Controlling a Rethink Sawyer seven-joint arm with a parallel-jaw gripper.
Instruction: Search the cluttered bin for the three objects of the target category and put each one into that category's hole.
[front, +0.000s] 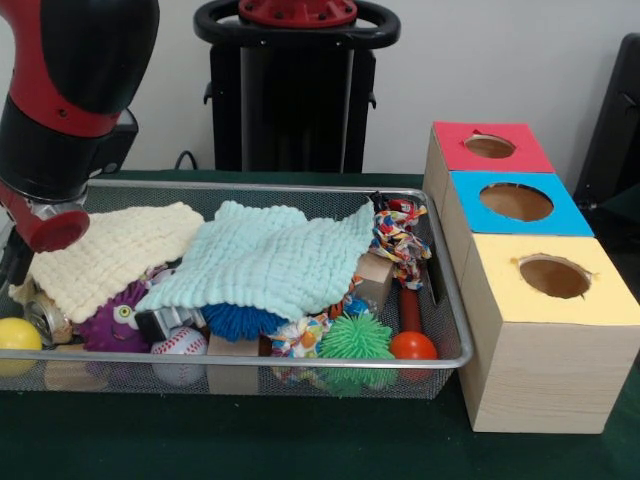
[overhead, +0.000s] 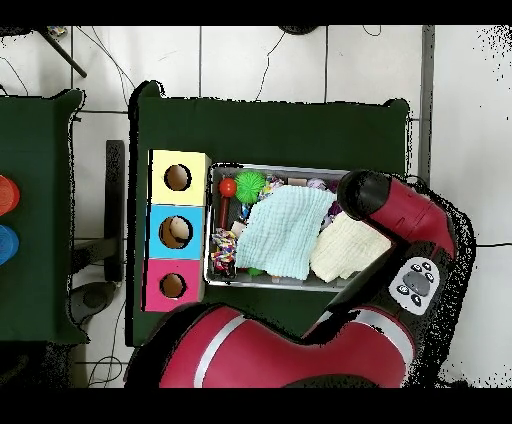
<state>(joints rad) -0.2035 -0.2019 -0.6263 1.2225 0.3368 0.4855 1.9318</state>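
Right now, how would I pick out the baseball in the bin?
Start at the wire bin beside the three boxes. Along its front rim, under the mint cloth, sits the baseball. It is the only white ball with red stitching, right of the purple toy.

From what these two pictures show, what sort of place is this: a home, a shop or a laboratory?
Most likely a robotics laboratory. A red and black robot arm hangs over a wire mesh bin full of toys and cloths, three wooden boxes with coloured, holed tops stand beside it, and cables run across the tiled floor.
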